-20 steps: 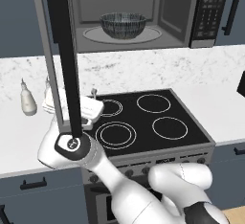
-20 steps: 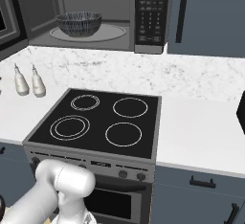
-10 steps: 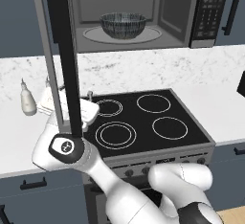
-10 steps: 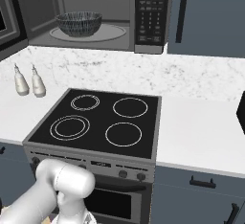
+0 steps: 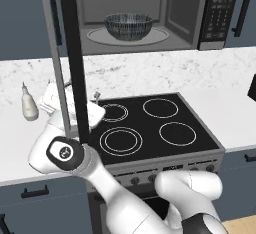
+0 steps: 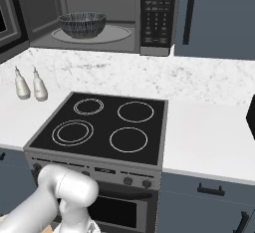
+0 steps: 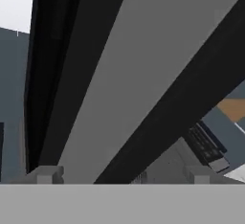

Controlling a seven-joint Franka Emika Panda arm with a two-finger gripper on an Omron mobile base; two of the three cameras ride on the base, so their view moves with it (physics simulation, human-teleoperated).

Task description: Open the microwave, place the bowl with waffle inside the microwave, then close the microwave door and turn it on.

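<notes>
— So where do we find the bowl (image 5: pixel 128 25)?

— We see it at the top centre of the left base view, sitting on the round turntable (image 5: pixel 127 36) inside the microwave (image 5: pixel 150 13). In the right base view the same bowl (image 6: pixel 82 24) shows at the upper left, well inside the grey cavity of the microwave (image 6: pixel 99 13), with the black keypad strip (image 6: pixel 156 13) just to its right.

— And the waffle?

— We cannot make it out; the ribbed wall of the bowl hides whatever lies in it.

— How does the microwave door (image 5: pixel 67 63) stand?

— We see it swung wide open. In the left base view it runs edge-on as a tall dark and grey band from the top left of the frame down toward the lower left. In the right base view a part of the microwave door (image 6: pixel 7 20) shows at the far left edge.

— Where is the pincer (image 7: pixel 122 174)?

— In the hand view we see its two small tips at the bottom of the frame, set apart, right up against the door (image 7: pixel 119 74), whose grey and black bands slant across the picture. Nothing sits between the tips, so we read the pincer as released. In the left base view the white hand (image 5: pixel 72 108) lies half behind the door at the middle left.

— What else do we see on the surface (image 6: pixel 209 127)?

— A black stove top (image 6: pixel 104 127) with four rings at the centre, and two small pale bottles (image 6: pixel 30 83) at the left of the right base view.
</notes>
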